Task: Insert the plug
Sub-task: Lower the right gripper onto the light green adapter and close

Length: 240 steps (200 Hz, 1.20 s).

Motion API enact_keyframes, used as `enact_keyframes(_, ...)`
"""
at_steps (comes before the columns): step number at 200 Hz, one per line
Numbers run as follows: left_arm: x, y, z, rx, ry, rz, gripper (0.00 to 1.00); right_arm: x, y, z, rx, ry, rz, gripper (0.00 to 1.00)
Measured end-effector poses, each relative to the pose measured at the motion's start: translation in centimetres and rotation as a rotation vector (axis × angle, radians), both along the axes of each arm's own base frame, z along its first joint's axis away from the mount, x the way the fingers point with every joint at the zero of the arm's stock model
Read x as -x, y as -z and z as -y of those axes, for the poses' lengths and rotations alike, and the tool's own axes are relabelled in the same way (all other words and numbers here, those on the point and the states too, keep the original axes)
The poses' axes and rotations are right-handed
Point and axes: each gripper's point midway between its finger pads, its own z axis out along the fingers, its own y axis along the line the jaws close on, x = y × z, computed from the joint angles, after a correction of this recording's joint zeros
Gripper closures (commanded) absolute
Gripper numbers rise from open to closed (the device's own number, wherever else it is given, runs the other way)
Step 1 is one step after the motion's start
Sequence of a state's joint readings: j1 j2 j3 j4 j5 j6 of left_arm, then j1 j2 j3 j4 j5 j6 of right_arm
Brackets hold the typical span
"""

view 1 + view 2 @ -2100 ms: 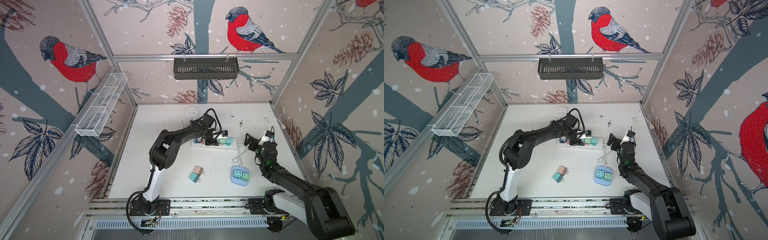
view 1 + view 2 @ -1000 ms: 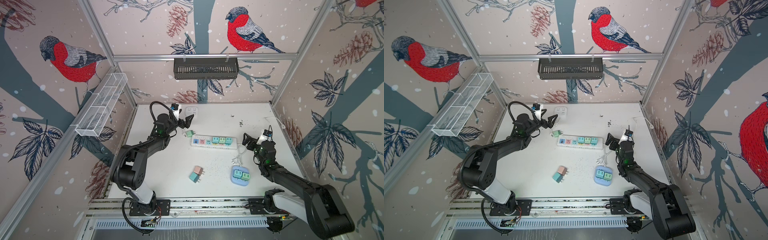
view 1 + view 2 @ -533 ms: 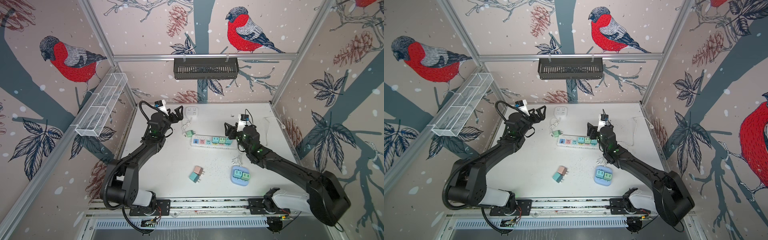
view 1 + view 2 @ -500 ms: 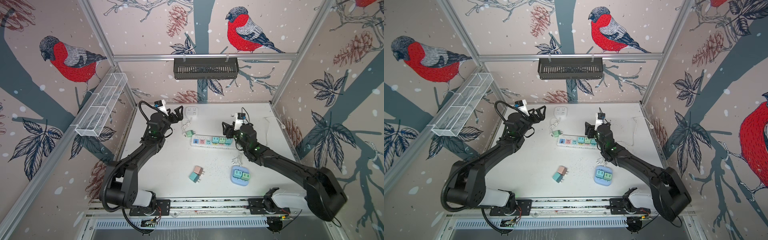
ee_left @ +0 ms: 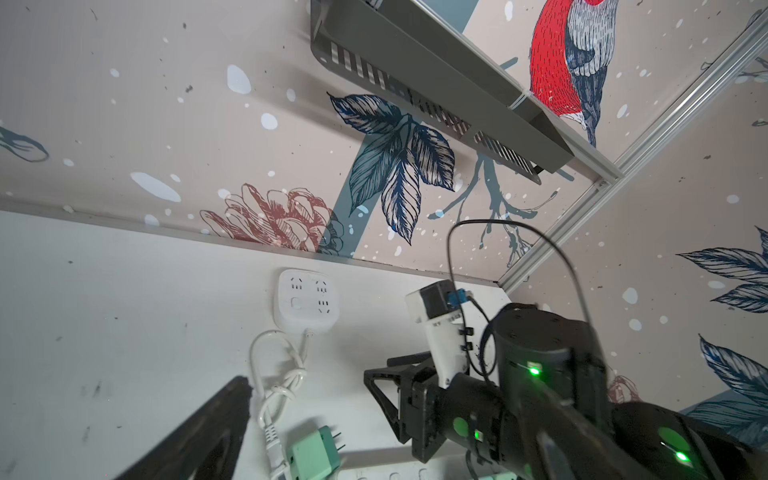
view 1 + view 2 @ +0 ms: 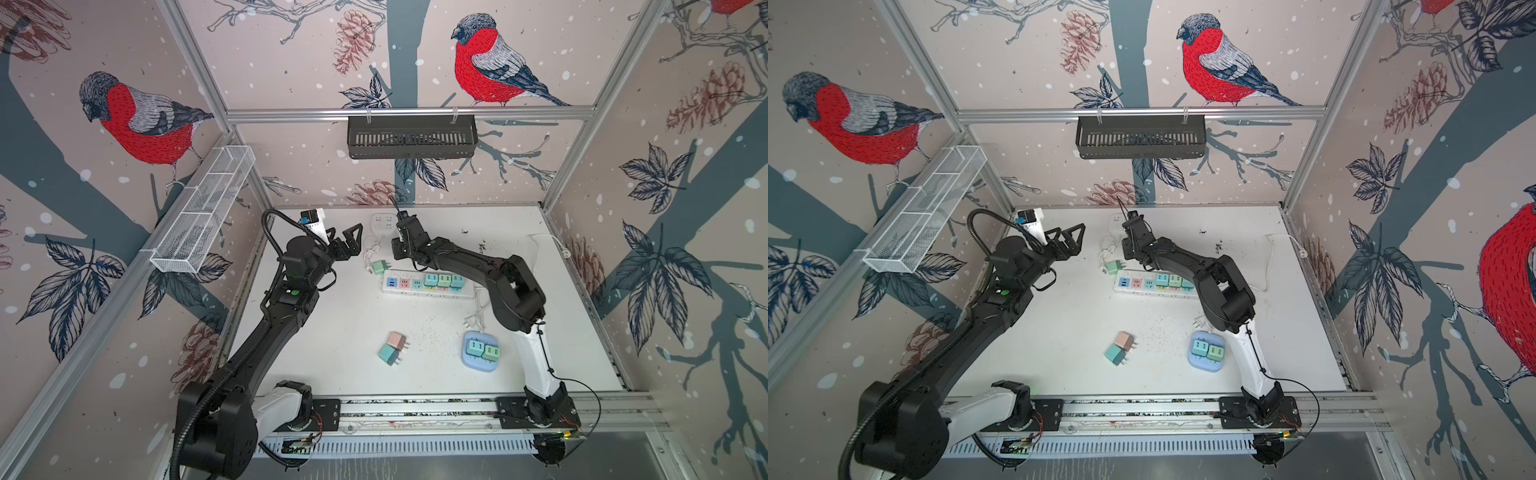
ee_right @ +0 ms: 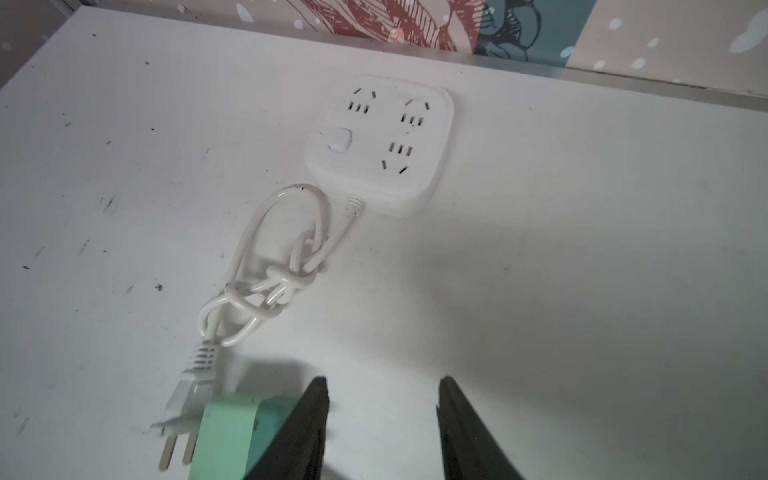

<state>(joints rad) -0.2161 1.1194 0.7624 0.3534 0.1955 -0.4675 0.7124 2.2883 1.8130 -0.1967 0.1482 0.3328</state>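
We find the mint-green plug [image 6: 379, 266] lying loose on the white table [image 6: 324, 324] in both top views. It lies just above the left end of the power strip [image 6: 401, 285] in the frame and beside the knotted white cord [image 6: 370, 251] of the square socket block [image 6: 382, 222]. The right gripper [image 7: 382, 380] sits just right of the plug, above the strip. In the right wrist view its fingers [image 7: 305, 428] stand apart with bare table between them, pinching nothing. One finger overlaps the plug's edge, so we cannot tell whether they touch. The left gripper [image 6: 348, 237] hangs at the upper left of the table, spread wide and empty, well apart from the plug. Three inserted plugs [image 6: 444, 280] fill the strip's right-hand sockets. A pink and teal pair [image 6: 392, 348] lies at lower centre, and a blue tray [image 6: 467, 361] with two more plugs lies at lower right.
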Motion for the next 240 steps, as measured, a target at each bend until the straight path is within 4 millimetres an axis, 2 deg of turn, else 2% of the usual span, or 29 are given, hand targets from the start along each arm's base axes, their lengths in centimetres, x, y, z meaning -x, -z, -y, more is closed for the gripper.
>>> enact_keyframes(21,0.2,0.4,-0.3,-0.008,-0.016,-0.006,0.01,-0.1,2.5,-1.3,0.06,-0.033,-0.05,0.53)
enact_keyframes(42,0.2,0.3,-0.5,-0.016,-0.025,-0.005,0.01,0.9,4.2,-1.8,0.127,-0.062,-0.087,0.52)
enact_keyframes(66,0.1,0.1,-0.7,-0.028,-0.036,-0.004,0.01,1.5,5.0,-1.2,0.168,-0.06,-0.111,0.52)
enact_keyframes(83,0.1,0.1,-0.7,-0.03,-0.036,-0.002,0.01,1.7,6.0,0.0,0.194,-0.039,-0.129,0.53)
enact_keyframes(102,0.1,0.1,-0.7,-0.035,-0.035,-0.002,0.01,2.1,6.1,1.1,0.214,-0.026,-0.13,0.53)
enact_keyframes(134,0.0,0.2,-0.7,-0.036,-0.035,-0.004,0.01,3.7,6.2,1.2,0.207,-0.043,-0.127,0.53)
enact_keyframes(168,0.0,0.1,-0.7,-0.037,-0.034,-0.003,0.01,6.4,6.2,1.6,0.208,-0.073,-0.145,0.51)
enact_keyframes(205,0.1,0.1,-0.6,-0.042,-0.03,0.0,0.01,9.5,5.7,1.2,0.213,-0.121,-0.162,0.39)
enact_keyframes(240,0.1,0.0,-0.6,-0.042,-0.03,0.002,0.01,9.7,4.4,0.3,0.177,-0.15,-0.149,0.25)
